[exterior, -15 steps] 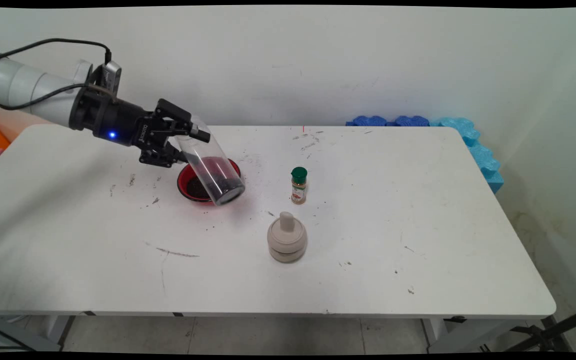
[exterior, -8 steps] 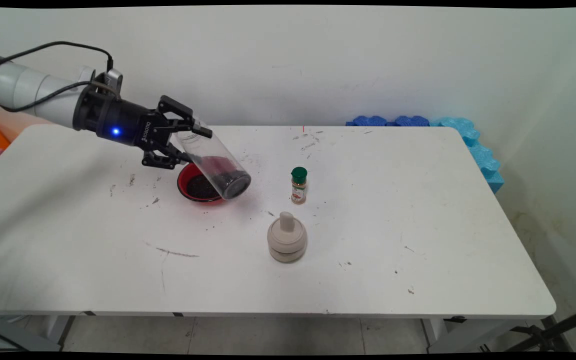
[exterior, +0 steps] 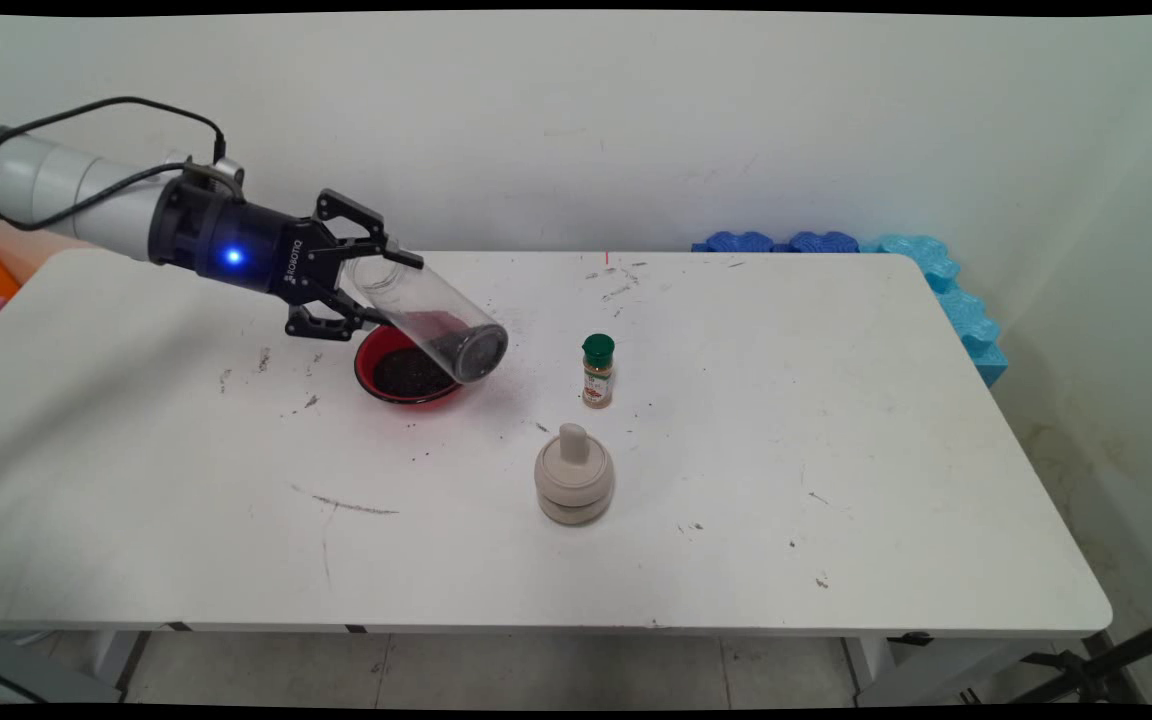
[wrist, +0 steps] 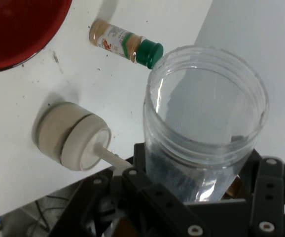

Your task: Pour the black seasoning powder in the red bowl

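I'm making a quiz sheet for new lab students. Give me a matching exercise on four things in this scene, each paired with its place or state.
Things:
1. clear jar
2. red bowl
3. spice bottle
4. beige grinder

Places or states:
A. upright, green cap on top
B. nearest the table's near edge
C. tilted, held by the gripper
D. on the table, dark grains in it

Pairs: 1-C, 2-D, 3-A, 4-B

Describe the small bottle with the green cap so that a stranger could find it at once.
On the white table, look near the middle, right of the red bowl. The spice bottle stands upright behind the beige grinder. It alone has a green cap and a label.
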